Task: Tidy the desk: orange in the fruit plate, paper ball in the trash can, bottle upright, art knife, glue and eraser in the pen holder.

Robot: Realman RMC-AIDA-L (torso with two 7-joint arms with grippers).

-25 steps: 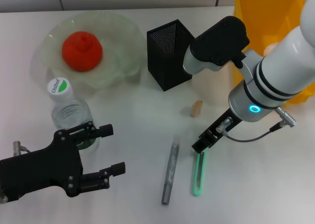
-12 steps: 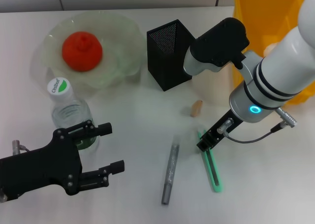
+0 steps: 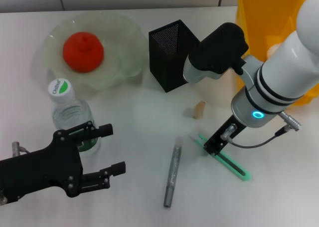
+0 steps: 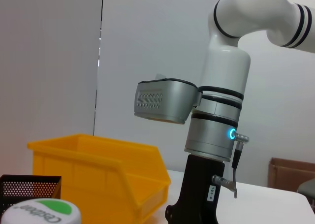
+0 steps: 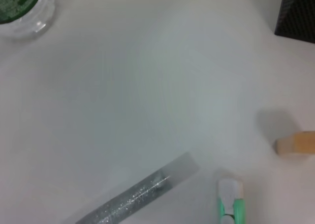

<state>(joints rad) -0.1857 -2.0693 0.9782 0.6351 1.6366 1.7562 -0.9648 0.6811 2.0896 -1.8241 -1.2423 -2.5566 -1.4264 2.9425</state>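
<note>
the left gripper (image 3: 107, 154) is low at the left side of the table (image 3: 134, 117), and its two black fingers (image 3: 99, 131) stand apart, released, holding nothing. just behind it the bottle (image 3: 70, 112) stands upright with its white and green cap on top, and the upper finger is very near the bottle's side; i cannot tell if they touch. farther back on the left, the orange (image 3: 83, 51) lies inside the pale green fruit plate (image 3: 124, 42).

in the middle, the black mesh pen holder (image 3: 172, 55) stands upright, just beside the plate's edge. in front of it, well apart, the glitter glue stick (image 3: 173, 174) lies flat on the table, pointing nearly toward and away from the robot. between the holder and the glue, a little to the right, the small tan eraser (image 3: 199, 109) lies alone.

to the right, the green art knife (image 3: 224, 158) lies on the table at a slant. the right gripper (image 3: 214, 143) is down over the knife's upper end, but if its jaws are released or clenched on the knife, i cannot tell. in the right wrist view the knife's white and green tip (image 5: 230, 199) is seen near the end of the glue

at the far right back stands the yellow trash can (image 3: 269, 17), with a pale thing inside, partly hidden by the arm
</note>
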